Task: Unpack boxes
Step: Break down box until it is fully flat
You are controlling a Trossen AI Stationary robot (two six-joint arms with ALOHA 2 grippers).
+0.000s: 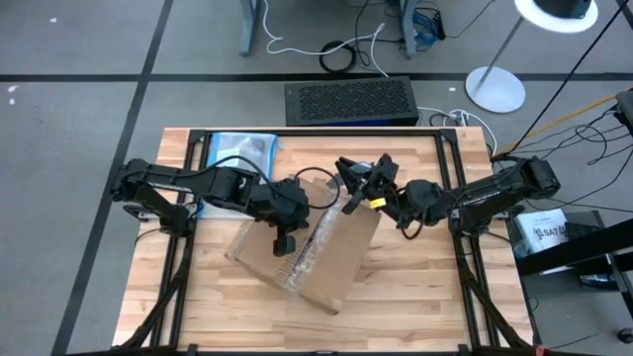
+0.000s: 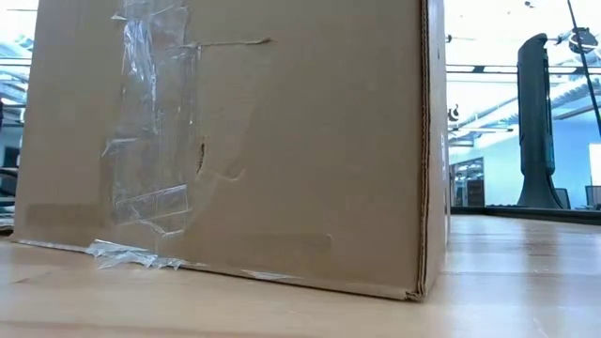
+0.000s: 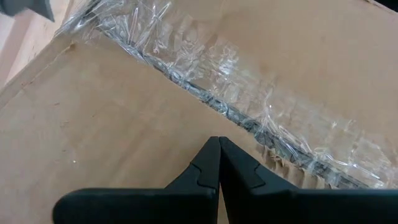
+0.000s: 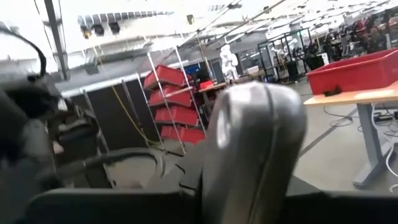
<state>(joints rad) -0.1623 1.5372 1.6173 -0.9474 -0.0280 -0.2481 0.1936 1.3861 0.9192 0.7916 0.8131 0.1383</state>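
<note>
The brown cardboard box (image 1: 326, 259) stands mid-table, a crinkled clear tape seam (image 3: 205, 87) running across its top. In the low view its side (image 2: 235, 141) fills the picture and its bottom edge rests on the table. My left gripper (image 3: 219, 142) is shut, pointing down at the top flap (image 3: 93, 124) just beside the seam; in the high view it is over the box's left part (image 1: 285, 244). My right gripper (image 1: 361, 188) hangs over the box's far edge, tilted slightly upward and shut on a grey rounded tool (image 4: 255, 155). My left gripper's shut tips come slanting down from the table's left at the box's top flap, close beside the taped seam; I cannot tell whether they touch the cardboard. My right gripper has the grey tool between its fingers (image 4: 93, 205). The rounded end (image 4: 258, 112) sticks up past them, clear of the box. The tool itself hides the place of contact.
A clear plastic pouch with a blue edge (image 1: 240, 148) lies at the table's far left. A black grille-topped unit (image 1: 351, 102) sits beyond the far edge, with a lamp base (image 1: 495, 89) to its right. Bare wood (image 1: 415, 307) shows near the front edge.
</note>
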